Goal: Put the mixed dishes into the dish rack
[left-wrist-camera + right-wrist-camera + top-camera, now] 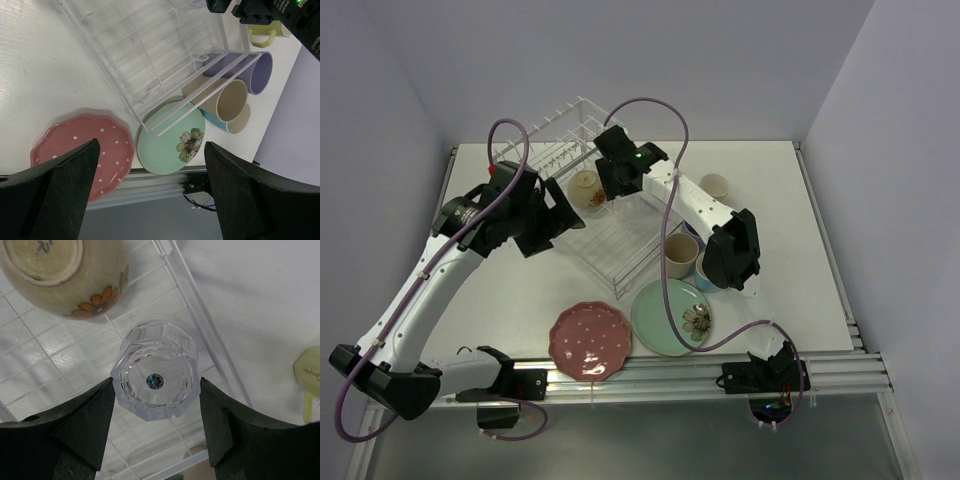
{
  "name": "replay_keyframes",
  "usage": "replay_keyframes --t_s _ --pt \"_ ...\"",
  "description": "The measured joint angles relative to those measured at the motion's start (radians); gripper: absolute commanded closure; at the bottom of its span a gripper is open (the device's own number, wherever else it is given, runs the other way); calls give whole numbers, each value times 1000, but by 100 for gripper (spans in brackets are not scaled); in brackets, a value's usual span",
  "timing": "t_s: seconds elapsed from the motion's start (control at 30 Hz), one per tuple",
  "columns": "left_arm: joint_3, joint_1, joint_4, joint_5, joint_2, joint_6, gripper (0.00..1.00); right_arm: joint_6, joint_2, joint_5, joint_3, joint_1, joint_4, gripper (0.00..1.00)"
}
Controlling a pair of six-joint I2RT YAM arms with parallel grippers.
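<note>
The right claw [156,407] pinches the glass [155,372], one finger at each side. The glass is over the rack [45,350] grid, close to its edge wire, and the bowl [65,275] lies upside down just beside it. The left claw [151,150] is spread wide and holds nothing, above the table [40,75] beside the rack. Below it lie the pink plate [82,150] and the green plate [167,137], near the table's front edge.

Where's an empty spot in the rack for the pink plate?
The near half of the dish rack is bare, between the cream bowl and the mint plate. Its far end is crowded with bowl and small glass.
</note>
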Motion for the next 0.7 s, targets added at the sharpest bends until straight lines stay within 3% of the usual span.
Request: replay_keyframes --t_s 0.2,0.3,0.7 --pt "0 48 2 31 0 37 8 -2 31 -3 49 0 24 22" --pt "-2 69 9 53 0 52 8 1 31 -13 49 0 37 1" --pt "-27 108 53 138 43 81 8 87 -69 -69 -4 -74 49 1"
